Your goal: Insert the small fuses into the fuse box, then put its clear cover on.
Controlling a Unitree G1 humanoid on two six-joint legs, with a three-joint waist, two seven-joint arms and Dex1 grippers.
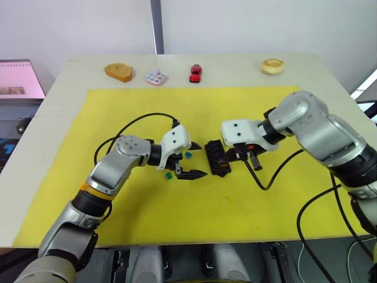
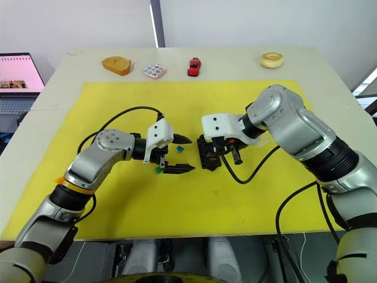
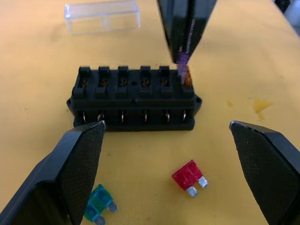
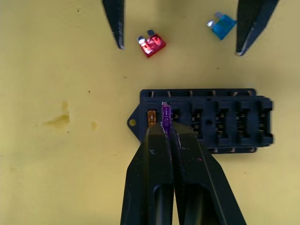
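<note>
Right gripper [image 4: 165, 129] pinches the purple fuse [image 4: 165, 114] over the fuse box [image 4: 206, 121] — beside a seated amber fuse [image 4: 151, 117]. Left gripper [image 3: 173, 140] spread wide — red fuse [image 3: 189, 177] between its fingers.

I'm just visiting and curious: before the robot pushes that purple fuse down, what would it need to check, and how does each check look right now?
1. Right gripper pinches the purple fuse: ok.
2. Fuse lined up over a slot of the fuse box: looks ok; exact seating cannot tell.
3. Amber fuse beside it already in: ok.
4. Left gripper open, clear of the box: ok.
5. Red fuse and teal fuse waiting on the mat: ok.
6. Clear cover off, set aside: ok.
</note>
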